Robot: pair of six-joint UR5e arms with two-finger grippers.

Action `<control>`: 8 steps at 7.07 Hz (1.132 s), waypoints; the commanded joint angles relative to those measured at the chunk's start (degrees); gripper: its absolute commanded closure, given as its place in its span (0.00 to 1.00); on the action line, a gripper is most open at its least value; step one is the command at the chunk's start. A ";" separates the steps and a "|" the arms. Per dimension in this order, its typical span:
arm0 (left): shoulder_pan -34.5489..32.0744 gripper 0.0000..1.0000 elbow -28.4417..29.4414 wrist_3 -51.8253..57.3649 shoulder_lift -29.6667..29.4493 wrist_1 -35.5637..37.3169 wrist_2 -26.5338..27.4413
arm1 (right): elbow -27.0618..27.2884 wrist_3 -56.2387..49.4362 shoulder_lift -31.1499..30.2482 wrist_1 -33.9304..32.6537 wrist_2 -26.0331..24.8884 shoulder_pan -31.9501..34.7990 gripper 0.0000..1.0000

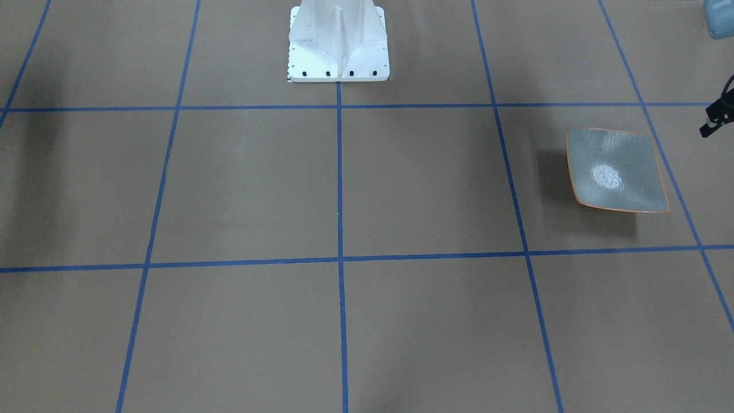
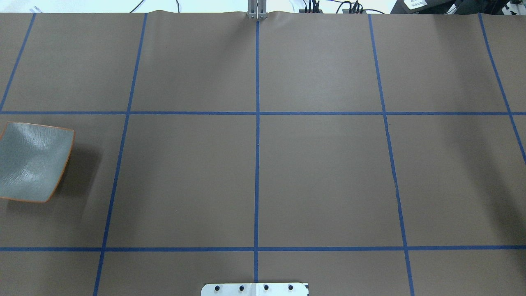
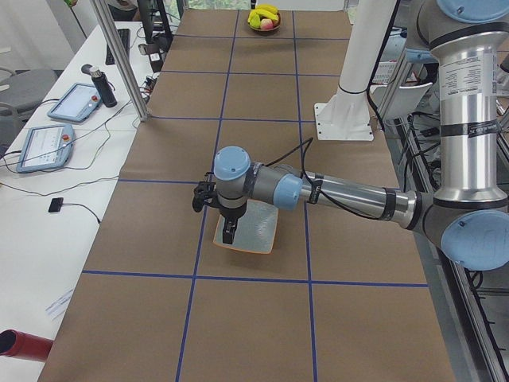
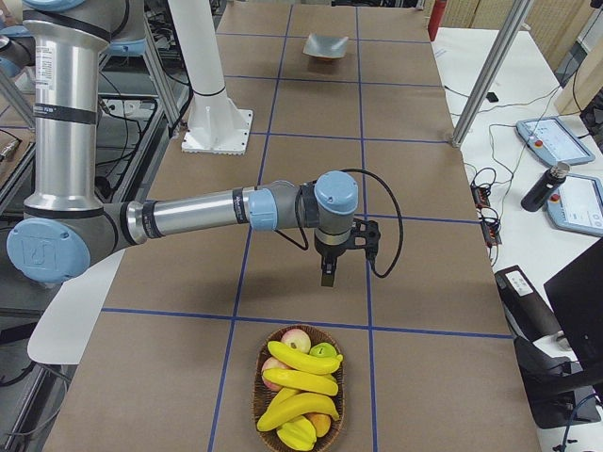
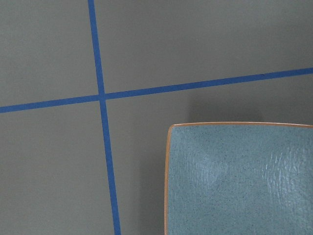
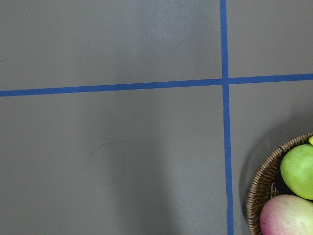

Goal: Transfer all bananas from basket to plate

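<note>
You'll find the bananas [image 4: 301,381], about four of them, piled in the wicker basket [image 4: 256,400]. It stands well out from the white pedestal [image 4: 212,94], toward the robot's right end of the bench [image 2: 320,172]. They share it with a green apple [image 6: 298,171] and a pink apple [image 6: 288,215]. The plate [image 2: 33,160] sits flat on the other side of the pedestal, well out toward the robot's left and somewhat forward of it, inside one square of the blue tape lines [image 2: 257,123]. Every banana you can see is in the basket. The left pincer [image 3: 230,237] hangs pointing down above the plate, near one of its edges, and its wrist camera looks onto a corner of the plate and its orange rim. Only the side view and a dark sliver at the border of the front view show this pincer, so you cannot tell whether its jaws are apart or together. The right pincer [image 4: 327,273] points down over bare bench between the pedestal and the basket, near the basket but apart from it. Its wrist camera catches just the basket's rim and the two apples. It shows only from the side, so you cannot tell how its jaws stand either.
</note>
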 commanded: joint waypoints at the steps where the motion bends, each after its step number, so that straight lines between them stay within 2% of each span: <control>1: 0.02 0.00 0.15 -0.01 0.00 -0.07 -0.31 | -0.12 -0.37 -1.16 0.07 -7.29 -0.39 0.00; 2: 0.02 0.00 0.07 -0.01 0.00 -0.24 -0.31 | -0.38 -0.37 -1.69 -0.02 -11.00 -1.27 0.00; 4: 0.02 0.00 -0.11 -0.01 -0.09 -0.33 -0.31 | -0.74 0.33 -3.53 0.07 -14.88 -3.46 0.02; 6: 0.02 0.00 -0.20 -0.01 -0.17 -0.33 -0.31 | -3.35 2.60 -3.63 1.12 -15.16 -4.17 0.02; 8: 0.02 0.00 -0.11 -0.01 -0.17 -0.33 -0.31 | -5.74 11.53 -4.15 6.55 -15.34 -5.05 0.05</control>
